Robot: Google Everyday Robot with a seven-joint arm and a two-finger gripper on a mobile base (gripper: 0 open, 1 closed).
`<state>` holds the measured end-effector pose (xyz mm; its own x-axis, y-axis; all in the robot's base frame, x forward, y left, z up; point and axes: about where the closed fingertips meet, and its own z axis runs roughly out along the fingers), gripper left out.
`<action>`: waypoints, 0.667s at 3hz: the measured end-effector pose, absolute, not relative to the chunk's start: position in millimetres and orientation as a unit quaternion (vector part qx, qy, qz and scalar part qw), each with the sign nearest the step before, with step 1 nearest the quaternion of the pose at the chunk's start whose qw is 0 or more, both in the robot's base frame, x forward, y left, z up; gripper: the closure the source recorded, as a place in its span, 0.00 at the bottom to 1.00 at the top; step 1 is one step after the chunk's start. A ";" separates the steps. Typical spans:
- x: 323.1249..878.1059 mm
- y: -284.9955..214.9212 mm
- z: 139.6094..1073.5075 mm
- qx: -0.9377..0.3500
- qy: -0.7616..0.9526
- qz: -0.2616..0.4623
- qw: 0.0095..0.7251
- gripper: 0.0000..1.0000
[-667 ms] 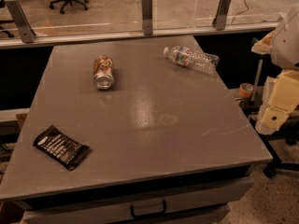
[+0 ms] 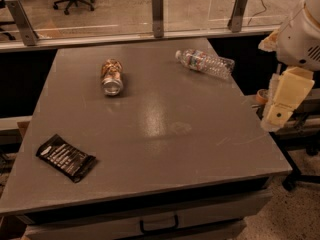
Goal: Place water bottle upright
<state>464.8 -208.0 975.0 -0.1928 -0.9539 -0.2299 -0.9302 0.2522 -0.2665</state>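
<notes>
Water bottle (image 2: 205, 63) lies on its side near the far right corner of the worktop (image 2: 165, 184), cap pointing left. The tool (image 2: 278, 109) hangs off the right edge, well apart from it; wide or narrow, I cannot tell. A can (image 2: 112, 77) lies left of the bottle.

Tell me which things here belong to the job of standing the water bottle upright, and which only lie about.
For the job: water bottle, on its side, far right of the table; gripper, beside the table's right edge, apart from the bottle.
Just lying about: can, on its side, far left; black packet, near left.
</notes>
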 end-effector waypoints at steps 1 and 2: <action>516.0 -199.3 966.6 -0.612 0.766 -0.027 0.195 0.00; 572.4 -187.9 957.5 -0.606 0.765 -0.020 0.218 0.00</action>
